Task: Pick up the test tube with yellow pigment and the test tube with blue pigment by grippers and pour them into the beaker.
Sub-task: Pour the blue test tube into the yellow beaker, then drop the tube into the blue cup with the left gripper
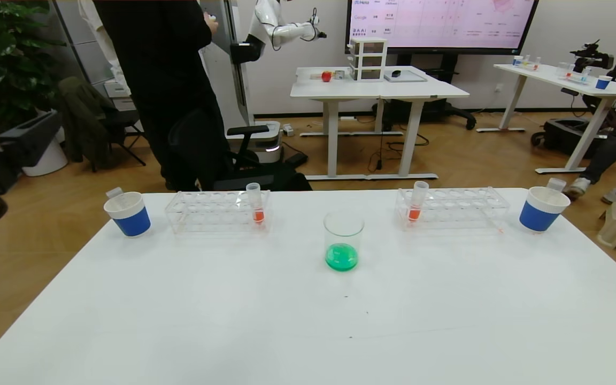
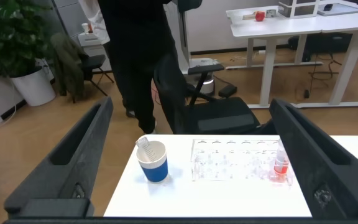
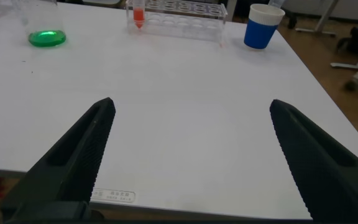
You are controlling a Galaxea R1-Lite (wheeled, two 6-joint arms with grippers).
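A white table (image 1: 233, 321) is filling the foreground; two clear racks are sitting toward its far edge, the left rack (image 1: 217, 212) holding an orange-tipped tube (image 1: 255, 202) at its right end, the right rack (image 1: 452, 207) holding another orange-tipped tube (image 1: 417, 200) at its left end; a blue-and-white paper cup (image 1: 128, 214) is standing just outside the left rack, and a second paper cup (image 1: 542, 208) is standing beyond the right rack; a person in black (image 1: 169, 80) is standing behind the table beside a black office chair (image 1: 233, 155); a large plant (image 1: 3, 53) is leaning in at far left; farther back, a white desk (image 1: 377, 88) is carrying a red apple (image 1: 326, 76) and a small drawer unit (image 1: 368, 59) under a wall screen (image 1: 441, 24)
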